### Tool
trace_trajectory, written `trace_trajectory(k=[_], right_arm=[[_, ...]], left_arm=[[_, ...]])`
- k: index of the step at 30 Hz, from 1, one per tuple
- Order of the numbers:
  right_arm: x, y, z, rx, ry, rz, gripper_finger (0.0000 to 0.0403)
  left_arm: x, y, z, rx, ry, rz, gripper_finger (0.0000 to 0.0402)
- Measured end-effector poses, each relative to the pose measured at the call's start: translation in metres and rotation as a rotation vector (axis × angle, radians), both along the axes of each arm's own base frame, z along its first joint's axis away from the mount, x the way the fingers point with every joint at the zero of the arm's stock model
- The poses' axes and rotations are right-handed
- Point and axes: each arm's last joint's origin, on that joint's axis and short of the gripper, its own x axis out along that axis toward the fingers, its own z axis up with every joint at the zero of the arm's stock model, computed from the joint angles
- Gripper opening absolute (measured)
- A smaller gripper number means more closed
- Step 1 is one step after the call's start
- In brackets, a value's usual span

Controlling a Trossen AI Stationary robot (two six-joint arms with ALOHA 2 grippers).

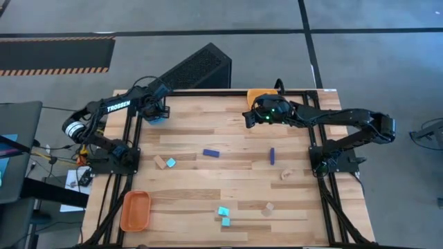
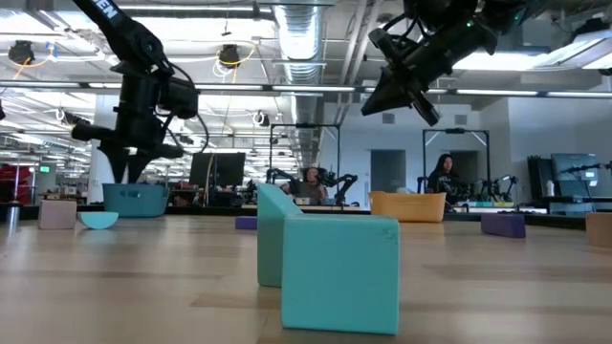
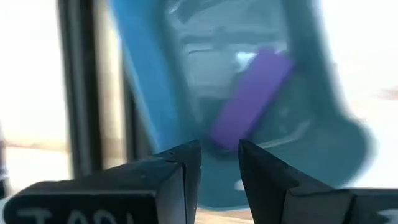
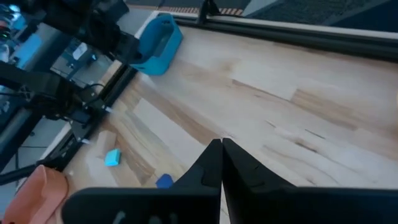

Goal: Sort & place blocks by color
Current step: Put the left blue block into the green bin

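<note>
Left gripper (image 1: 156, 111) over the teal tray (image 1: 154, 118); right gripper (image 1: 248, 119) raised above the bench (image 1: 228, 173), empty.

Left fingers (image 3: 186, 163) slightly parted, holding nothing; directly beyond their tips a dark blue block (image 3: 250, 99) lies in the teal tray. Right fingers (image 4: 213, 163) closed tip to tip on nothing, with the yellow-orange tray (image 1: 257, 95) just behind them. Out on the bench, well apart from both fingers: two more dark blue blocks (image 1: 211, 153), cyan cubes (image 1: 223, 211), tan wooden blocks (image 1: 160, 162). Orange tray (image 1: 135, 210) at the near left edge.
</note>
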Motion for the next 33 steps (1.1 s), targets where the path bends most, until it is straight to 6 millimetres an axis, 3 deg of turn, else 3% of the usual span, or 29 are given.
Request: trace_trajectory(k=[11, 18, 23, 28, 33], right_arm=[[-0.006, -0.007, -0.003, -0.005, 0.048, -0.021, 0.0059], [-0.005, -0.007, -0.001, -0.007, 0.037, -0.020, 0.0062], [-0.001, -0.006, 0.012, -0.017, 0.011, -0.026, 0.0062], [0.002, 0.009, 0.018, -0.013, 0.072, -0.054, 0.0062], [0.004, 0.043, 0.016, 0.004, 0.135, -0.040, 0.0062]], left_arm=[[0.050, -0.021, 0.015, 0.134, -0.253, -0.335, 0.0096], [0.081, -0.034, 0.024, 0.174, -0.451, -0.660, 0.0096], [0.094, -0.043, 0.029, 0.200, -0.522, -0.967, 0.0096], [0.105, -0.053, 0.034, 0.241, -0.588, -1.099, 0.0096], [0.121, -0.070, 0.028, 0.269, -0.550, -1.322, 0.0100]])
